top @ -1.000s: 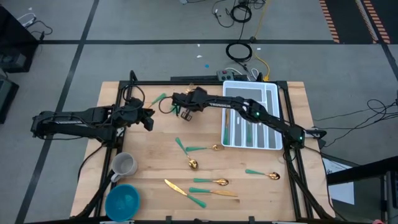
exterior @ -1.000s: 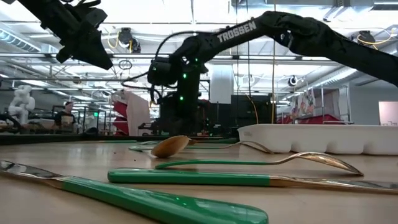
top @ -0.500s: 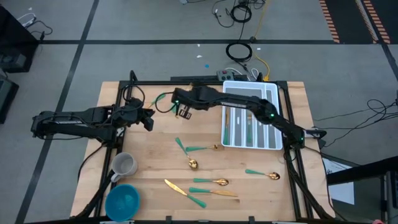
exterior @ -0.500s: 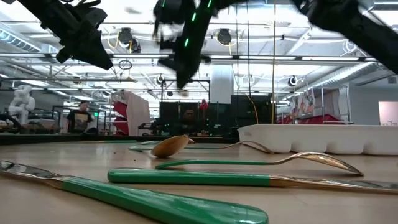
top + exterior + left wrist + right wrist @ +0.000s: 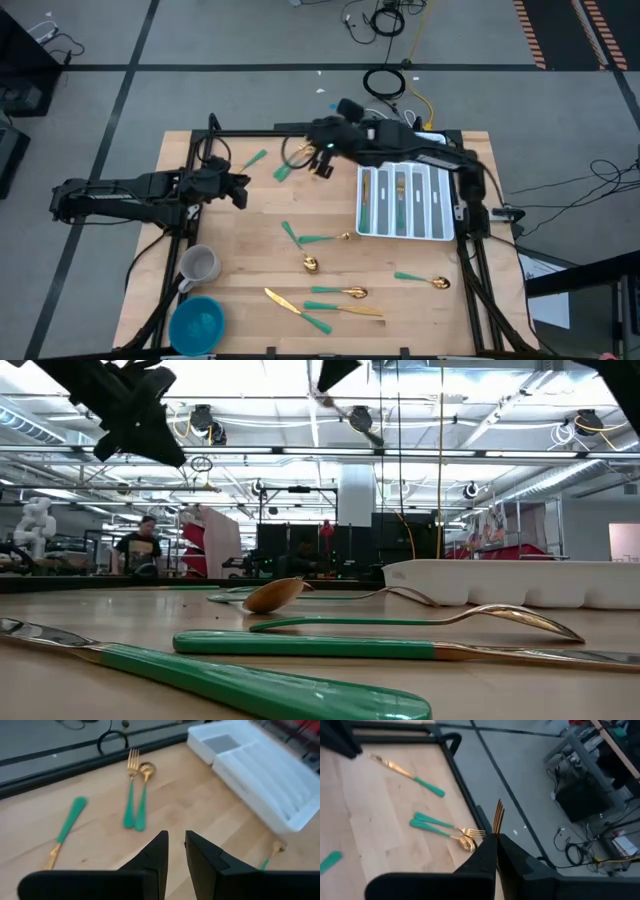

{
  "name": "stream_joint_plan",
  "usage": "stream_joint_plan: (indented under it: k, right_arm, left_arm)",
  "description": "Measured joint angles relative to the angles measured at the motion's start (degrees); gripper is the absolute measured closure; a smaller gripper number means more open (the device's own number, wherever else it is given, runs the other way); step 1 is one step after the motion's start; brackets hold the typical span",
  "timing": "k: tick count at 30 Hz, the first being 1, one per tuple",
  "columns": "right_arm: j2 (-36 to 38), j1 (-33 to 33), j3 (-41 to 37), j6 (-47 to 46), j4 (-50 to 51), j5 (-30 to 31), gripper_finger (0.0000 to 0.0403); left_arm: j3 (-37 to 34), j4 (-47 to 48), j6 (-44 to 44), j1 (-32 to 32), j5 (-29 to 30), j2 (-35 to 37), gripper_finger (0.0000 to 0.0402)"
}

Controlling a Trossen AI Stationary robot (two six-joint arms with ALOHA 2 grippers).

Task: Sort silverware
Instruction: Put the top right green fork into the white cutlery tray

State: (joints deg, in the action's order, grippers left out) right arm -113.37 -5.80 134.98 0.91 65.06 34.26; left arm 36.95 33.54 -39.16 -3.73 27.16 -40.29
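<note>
My right gripper (image 5: 322,166) is high above the table's far middle, shut on a gold fork (image 5: 498,817). In the low view the fork (image 5: 350,418) slants down from the gripper at the picture's top. My left gripper (image 5: 176,842) hovers over the table's left side (image 5: 240,193), its fingers a little apart with nothing between them. Below the right arm a fork and a spoon (image 5: 445,830) lie side by side on the wood, with a knife (image 5: 405,772) near them. More teal-handled silverware (image 5: 325,239) lies flat on the table's near half. My right gripper pinches the fork between its two fingers, and the gold tines (image 5: 498,816) stick out past the fingertips. The fingers hide the part they hold. The fork lies across the fingers, which slant downward. It is lifted clear of the table.
A white compartmented tray (image 5: 436,190) at the far right holds several pieces. A grey mug (image 5: 200,265) and a blue bowl (image 5: 197,322) stand at the near left. Spoons (image 5: 340,291) (image 5: 422,279) and knives (image 5: 285,303) lie on the near half.
My right gripper has risen steeply from just above the table's far middle, staying shut. The fork has come up with it and now hangs clear of the wood.
</note>
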Motion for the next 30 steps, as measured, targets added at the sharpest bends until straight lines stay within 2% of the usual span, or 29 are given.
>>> stream_joint_plan:
  k: [2,4,12,16,18,22,26,30]
  right_arm:
    - [1.9,0.8,0.0,1.1,0.5,0.1,0.0403]
    - [3.6,2.1,0.0,3.8,0.5,-2.4,0.0403]
    - [10.5,6.7,0.0,9.2,1.7,-20.9,0.0403]
    - [13.7,8.8,0.0,12.7,6.7,-33.4,0.0403]
    - [15.0,9.4,0.0,10.9,7.7,-36.4,0.0403]
    - [17.1,10.0,0.0,0.1,10.7,-36.0,0.0403]
    - [18.9,15.0,-3.3,-6.1,16.5,-26.7,0.0403]
    - [21.4,21.7,-13.1,-15.4,15.4,-21.0,0.0403]
  left_arm:
    - [0.0,-3.7,0.0,0.0,-0.8,0.0,0.0329]
    - [0.0,-9.3,0.6,0.0,-2.4,0.0,0.0329]
    - [0.0,-34.9,8.3,0.0,-13.5,0.0,0.0329]
    - [0.0,-37.9,8.9,0.0,-16.3,0.0,0.0329]
    - [0.0,-37.2,9.7,0.0,-16.5,0.0,0.0329]
    - [0.0,-37.7,9.7,0.0,-16.5,-0.3,0.0329]
    - [0.0,-37.5,9.6,0.0,-16.5,-0.3,0.0329]
    - [0.0,-37.3,9.6,0.0,-16.5,-0.5,0.0329]
